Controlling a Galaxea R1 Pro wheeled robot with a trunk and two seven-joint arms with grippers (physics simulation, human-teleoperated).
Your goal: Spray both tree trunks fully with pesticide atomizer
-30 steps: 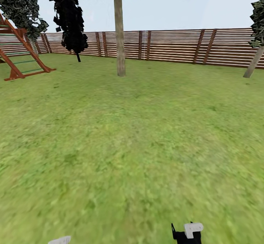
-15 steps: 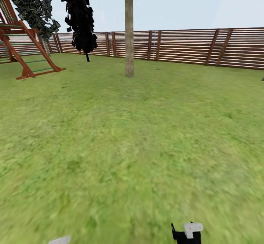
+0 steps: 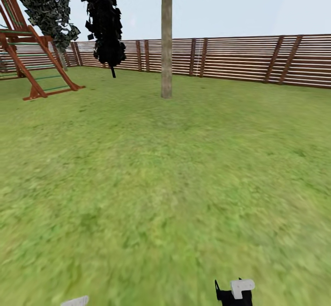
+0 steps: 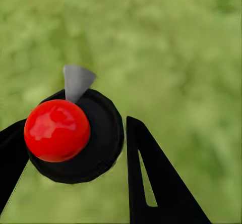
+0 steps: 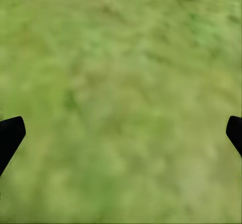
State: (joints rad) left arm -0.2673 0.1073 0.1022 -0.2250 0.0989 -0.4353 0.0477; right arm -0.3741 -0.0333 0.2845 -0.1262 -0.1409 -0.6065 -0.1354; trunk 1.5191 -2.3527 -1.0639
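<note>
Nearest to us, left wrist view: our left gripper (image 4: 75, 148) has the pesticide atomizer (image 4: 74, 135) between its black fingers (image 4: 151, 183), clamped on the round black body w/ the glossy red cap (image 4: 57, 130) facing the cam and a small grey nozzle tip (image 4: 77, 80) poking out past it; grass under it. So the task's thing is already off the floor and in our left hand, carried low at the near left. Judging by looks it's a small rigid plastic bottle, prob light even w/ liquid, smooth and round so it could twist or slip in a two-finger pinch; best hold is across the widest part of the body, below the cap, keeping the nozzle free and pointed away. We can't tell how the trigger works from here. Our right gripper (image 5: 121, 128) is spread wide, fingertips at the far edges of its view, nothing in it, just lawn below. Head view: the lawn (image 3: 165, 182) runs out ahead, then one tree (image 3: 166, 35) w/ a straight bare trunk stands mid-far, a bit right of a dark cypress (image 3: 105, 21); a red climbing frame (image 3: 27, 53) sits far left, the slat fence (image 3: 248, 60) closes the back.
</note>
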